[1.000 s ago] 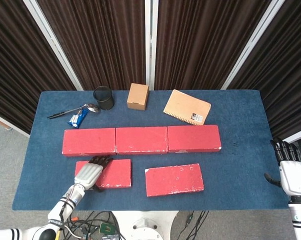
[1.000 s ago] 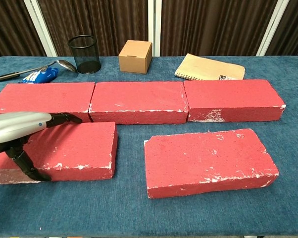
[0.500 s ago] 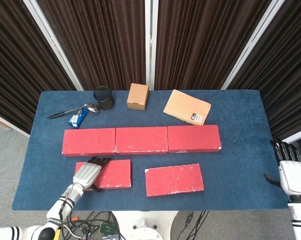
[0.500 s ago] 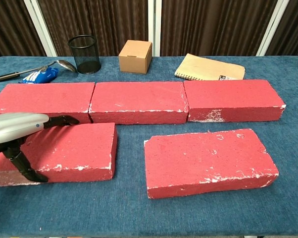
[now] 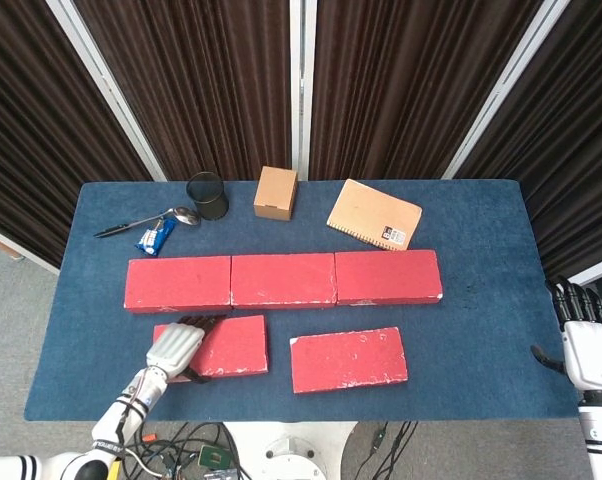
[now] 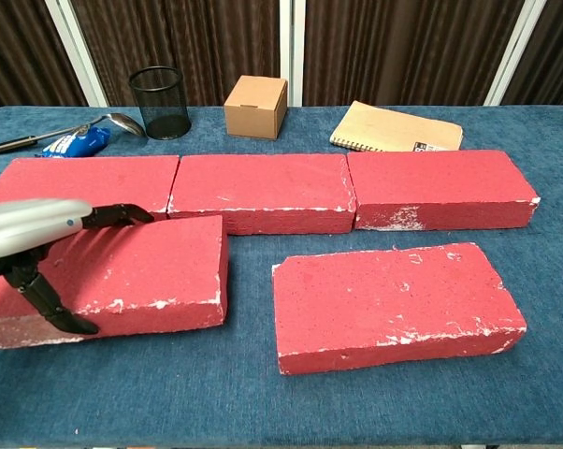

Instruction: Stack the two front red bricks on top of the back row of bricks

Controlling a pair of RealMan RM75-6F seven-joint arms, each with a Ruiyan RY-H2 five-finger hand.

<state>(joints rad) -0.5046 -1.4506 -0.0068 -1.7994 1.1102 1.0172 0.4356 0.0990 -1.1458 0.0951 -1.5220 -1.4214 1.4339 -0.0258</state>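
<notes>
The left hand [image 6: 34, 229] grips the front left red brick [image 6: 132, 271]: its fingers [image 6: 113, 215] lie across the brick's top toward the far edge, and the thumb presses the near face. In the chest view this brick sits slightly skewed, its right end close to the back row of bricks [image 6: 263, 192]; whether any part of it is clear of the worktop [image 6: 543, 374] cannot be confirmed from these views. The head view shows the same grip at the brick's left end [image 5: 176, 345].

The front right red brick [image 6: 394, 304] lies flat on the blue worktop, well apart from the left one and near the back row, with no hand on it.

The back row consists of three red bricks laid end to end, touching one another, across the middle of the worktop.

The right hand [image 5: 586, 340] is at the right edge of the worktop, holding nothing, its fingers extended and slightly apart.

Behind the back row stand a black mesh cup [image 6: 160, 101], a cardboard box [image 6: 255, 106] and a tan notebook [image 6: 394, 129]. A spoon [image 6: 118, 122] and a blue wrapper [image 6: 71, 142] lie at the far left.
</notes>
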